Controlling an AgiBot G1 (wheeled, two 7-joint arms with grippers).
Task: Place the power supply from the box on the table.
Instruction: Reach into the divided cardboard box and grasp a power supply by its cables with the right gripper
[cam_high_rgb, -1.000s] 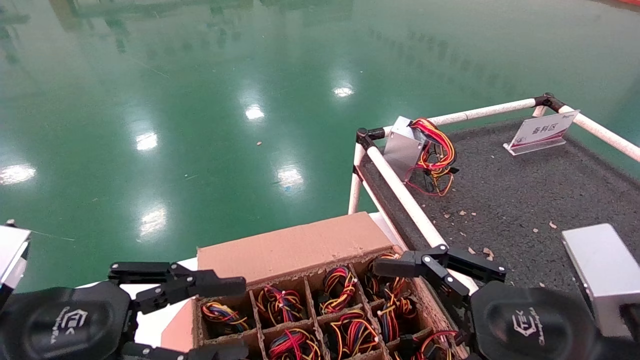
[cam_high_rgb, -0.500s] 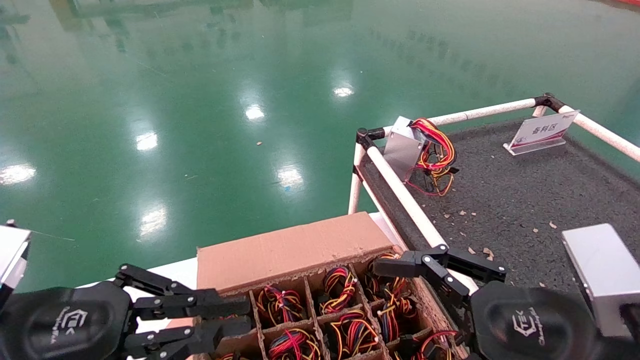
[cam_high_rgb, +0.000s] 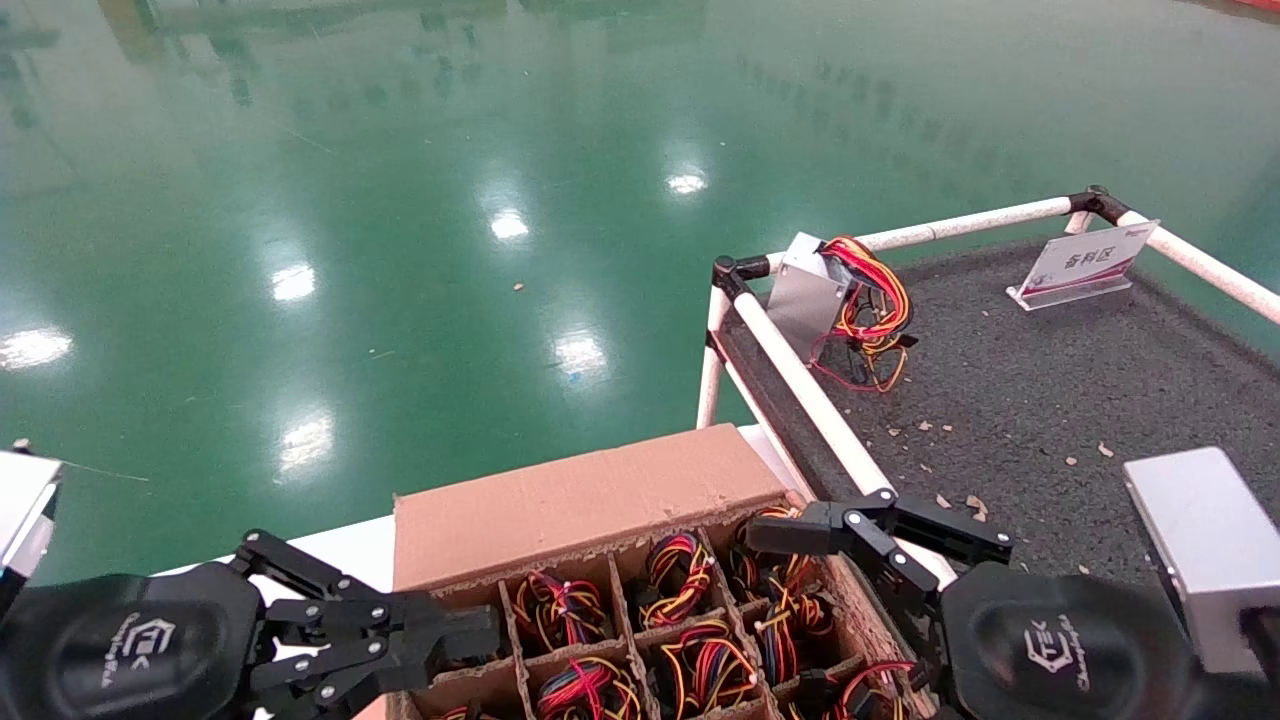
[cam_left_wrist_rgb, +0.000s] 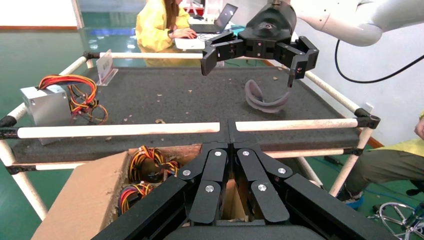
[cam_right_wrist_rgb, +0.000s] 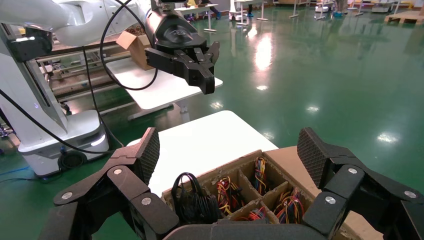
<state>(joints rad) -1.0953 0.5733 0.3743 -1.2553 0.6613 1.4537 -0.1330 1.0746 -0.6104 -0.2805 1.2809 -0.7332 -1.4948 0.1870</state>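
Observation:
The box (cam_high_rgb: 585, 497) is a brown carton whose grid cells hold bundles of red, yellow and black wires (cam_high_rgb: 680, 580); the bodies under them are hidden. One power supply (cam_high_rgb: 806, 293) leans at the table's (cam_high_rgb: 1050, 380) far left corner, wires trailing. My left gripper (cam_high_rgb: 485, 625) is shut with nothing between its fingers, over the box's far left cell. My right gripper (cam_high_rgb: 878, 540) hangs open above the box's right edge, its pads (cam_right_wrist_rgb: 150, 148) spread wide over the cells (cam_right_wrist_rgb: 240, 182).
White pipe rails (cam_high_rgb: 800, 390) edge the table beside the box. A slanted sign (cam_high_rgb: 1085, 262) stands at the back. A grey strap (cam_left_wrist_rgb: 266, 100) lies on the mat. A silver-grey block (cam_high_rgb: 1200, 540) sits near my right arm. The box rests on a white tabletop (cam_right_wrist_rgb: 200, 140).
My left gripper's fingers have gone from wide open to shut over the box's left cells. The right gripper, the box and the power supply on the table have not moved.

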